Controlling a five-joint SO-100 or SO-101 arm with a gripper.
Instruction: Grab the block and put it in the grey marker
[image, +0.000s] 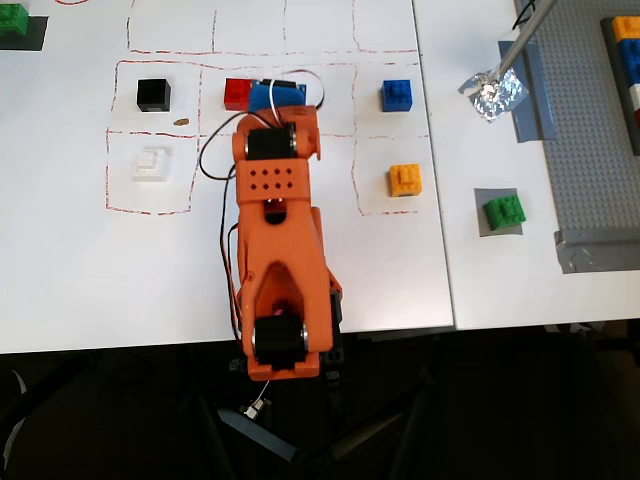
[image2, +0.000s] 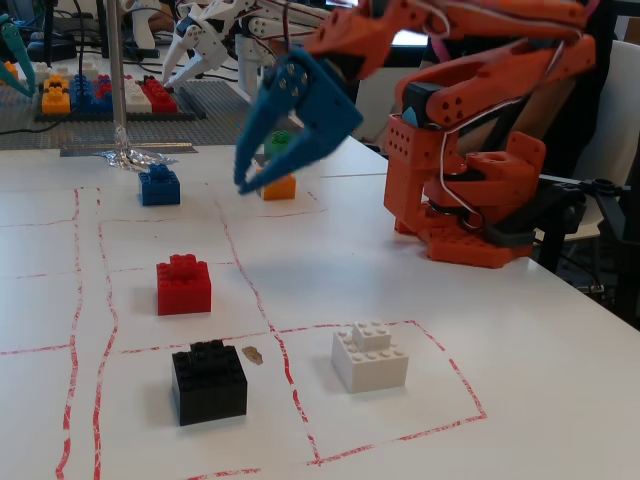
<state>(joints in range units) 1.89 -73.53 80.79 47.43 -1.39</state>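
The green block (image: 503, 211) sits on the grey marker (image: 483, 226) at the right of the overhead view. In the fixed view the block (image2: 282, 143) shows at the back, partly behind the gripper, and the marker is hidden there. My gripper (image2: 251, 186), with blue jaws, is closed and empty. It hangs above the table between the red brick (image2: 184, 285) and the orange brick (image2: 279, 187). In the overhead view the gripper (image: 277, 95) is mostly hidden under the orange arm, next to the red brick (image: 238, 93), far left of the block.
Black (image: 153, 95), white (image: 152, 163), blue (image: 398, 95) and orange (image: 405, 180) bricks lie in red-lined squares. A grey strip with crumpled foil (image: 493, 93) and a studded grey baseplate (image: 590, 150) stand at the right. Another green brick on a dark patch (image: 15, 25) is top left.
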